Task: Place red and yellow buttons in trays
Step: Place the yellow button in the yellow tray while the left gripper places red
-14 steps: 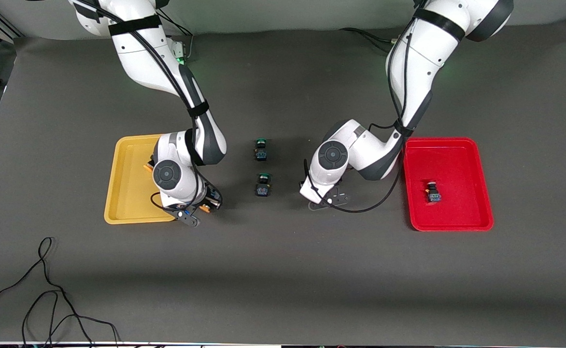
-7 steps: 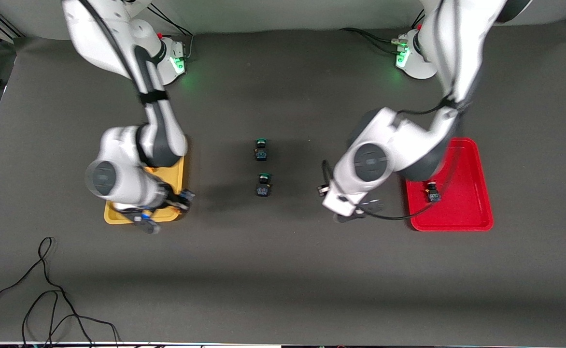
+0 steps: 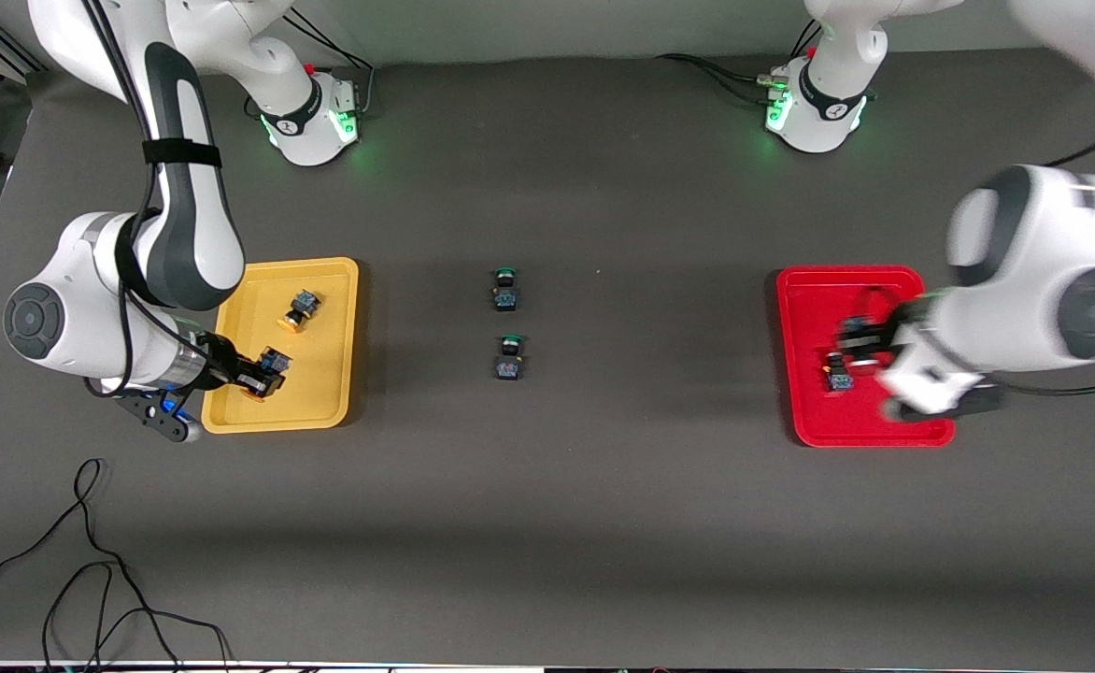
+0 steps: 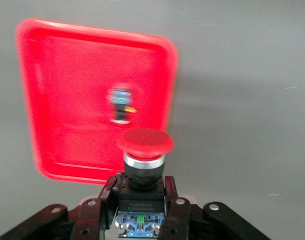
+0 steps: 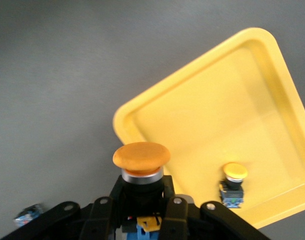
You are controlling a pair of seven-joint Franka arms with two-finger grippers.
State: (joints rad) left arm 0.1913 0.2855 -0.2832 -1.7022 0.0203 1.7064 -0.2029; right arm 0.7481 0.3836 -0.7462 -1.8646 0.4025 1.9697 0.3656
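My right gripper (image 3: 250, 376) is shut on a yellow button (image 5: 141, 159) and holds it over the yellow tray's (image 3: 328, 416) corner nearest the front camera. A second yellow button (image 3: 300, 308) lies in that tray, also seen in the right wrist view (image 5: 233, 181). My left gripper (image 3: 863, 344) is shut on a red button (image 4: 145, 146) over the red tray (image 3: 870, 280). A second red button (image 3: 837, 372) lies in that tray, also seen in the left wrist view (image 4: 121, 105). Both grippers show in their own wrist views: the right (image 5: 140, 210) and the left (image 4: 141, 200).
Two green-capped buttons (image 3: 505, 288) (image 3: 509, 358) stand mid-table between the trays. A black cable (image 3: 90, 561) lies on the table at the near corner toward the right arm's end. The arm bases (image 3: 309, 112) (image 3: 814, 107) stand at the table's edge farthest from the front camera.
Both arms swung outward from the middle. The right gripper carried the yellow button over the yellow tray. The left gripper carried the red button over the red tray.
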